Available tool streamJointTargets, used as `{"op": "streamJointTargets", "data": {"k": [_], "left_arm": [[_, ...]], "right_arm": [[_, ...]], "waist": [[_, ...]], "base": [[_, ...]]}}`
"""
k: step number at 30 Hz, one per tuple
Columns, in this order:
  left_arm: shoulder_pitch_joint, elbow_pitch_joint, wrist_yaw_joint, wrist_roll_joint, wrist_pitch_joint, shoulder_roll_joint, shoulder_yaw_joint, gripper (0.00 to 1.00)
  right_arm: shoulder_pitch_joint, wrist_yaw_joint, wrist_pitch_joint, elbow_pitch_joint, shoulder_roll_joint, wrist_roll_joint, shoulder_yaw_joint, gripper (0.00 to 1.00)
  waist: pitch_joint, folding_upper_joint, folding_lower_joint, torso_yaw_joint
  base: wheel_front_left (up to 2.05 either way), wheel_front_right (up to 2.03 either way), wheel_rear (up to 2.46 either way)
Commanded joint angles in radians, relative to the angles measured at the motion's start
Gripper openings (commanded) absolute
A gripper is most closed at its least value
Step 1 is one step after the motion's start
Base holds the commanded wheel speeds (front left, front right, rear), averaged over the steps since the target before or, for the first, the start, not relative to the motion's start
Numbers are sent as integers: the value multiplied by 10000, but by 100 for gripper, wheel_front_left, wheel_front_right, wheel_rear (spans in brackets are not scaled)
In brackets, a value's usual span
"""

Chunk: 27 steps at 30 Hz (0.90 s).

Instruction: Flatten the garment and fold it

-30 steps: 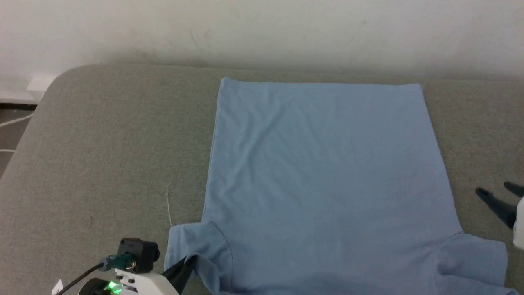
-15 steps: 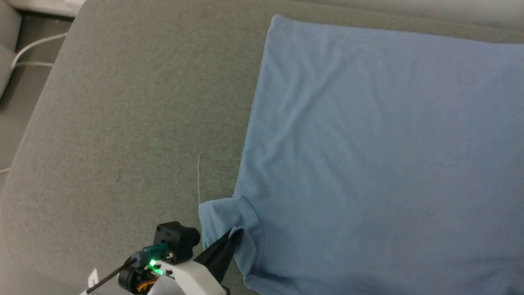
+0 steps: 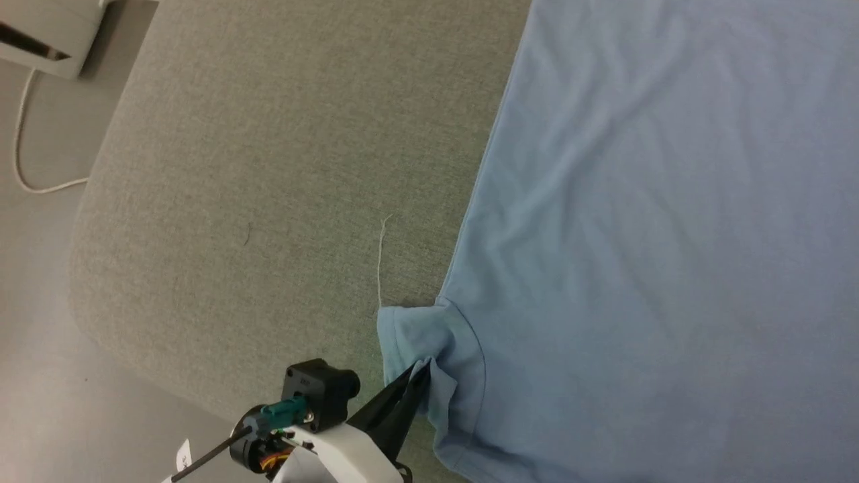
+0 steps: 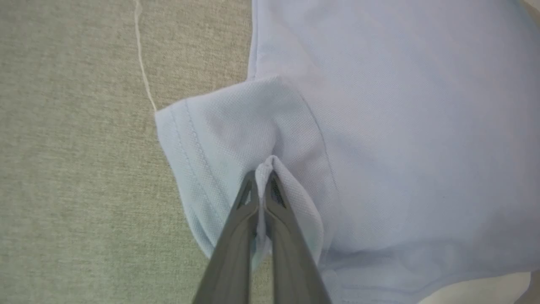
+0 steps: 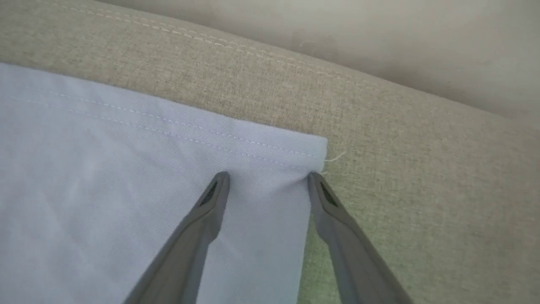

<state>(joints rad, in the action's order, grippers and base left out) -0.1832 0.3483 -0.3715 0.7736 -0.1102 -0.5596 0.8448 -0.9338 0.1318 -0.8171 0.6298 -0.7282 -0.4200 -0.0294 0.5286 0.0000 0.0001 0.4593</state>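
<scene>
The garment [image 3: 637, 235], a light blue shirt, lies spread back-up on a grey-green cushion, filling the right of the head view. Its left sleeve [image 3: 409, 335] is bunched at the lower middle. My left gripper [image 3: 421, 372] is shut on a raised pinch of that sleeve's fabric [image 4: 272, 162]; in the left wrist view the gripper [image 4: 263, 177] has cloth squeezed between its fingers. In the right wrist view my right gripper [image 5: 268, 177] stands open over the garment's stitched hem corner [image 5: 314, 150], one fingertip on the cloth and the other at its side edge.
The cushion [image 3: 268, 168] curves down at its left edge to a grey floor [image 3: 33, 302], where a white cable [image 3: 27, 181] and a white box [image 3: 47, 33] lie. A loose white thread [image 3: 380, 261] lies beside the sleeve. A pale wall [image 5: 379, 42] rises behind the hem.
The head camera has swung down and to the left, toward the left sleeve. My left gripper has stayed shut on the sleeve, which is now more gathered around the fingers.
</scene>
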Motion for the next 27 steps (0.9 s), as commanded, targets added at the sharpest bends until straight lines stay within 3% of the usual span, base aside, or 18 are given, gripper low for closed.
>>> {"op": "streamJointTargets", "data": {"k": [1,6,7,8,16,27], "left_arm": [[-180,-60,24,-91,97,71,7,0],[-220,-286,66,-58,251,241,-6,0],[-220,-334,76,-44,273,265,-7,0],[-218,-378,86,-28,290,281,-10,0],[-152,-671,54,52,367,229,-97,0],[690,-1020,-176,734,578,-52,-538,0]], "right_arm": [[-127,-11,39,111,-76,62,-68,100],[-11,-11,119,446,-195,-11,-502,100],[36,-11,113,501,-225,-68,-583,45],[80,-11,116,535,-266,-126,-675,0],[609,-11,570,767,-522,-414,-1305,0],[3022,-11,1356,522,-406,-1716,-1982,0]], "waist": [[325,0,-1,300],[337,0,-1,264],[321,0,-1,247],[302,0,-1,227],[-359,0,-1,-178],[-2541,0,-1,-1438]], "base": [[0,0,0],[0,0,0],[0,0,0],[0,0,0],[0,0,0],[0,0,0]]}}
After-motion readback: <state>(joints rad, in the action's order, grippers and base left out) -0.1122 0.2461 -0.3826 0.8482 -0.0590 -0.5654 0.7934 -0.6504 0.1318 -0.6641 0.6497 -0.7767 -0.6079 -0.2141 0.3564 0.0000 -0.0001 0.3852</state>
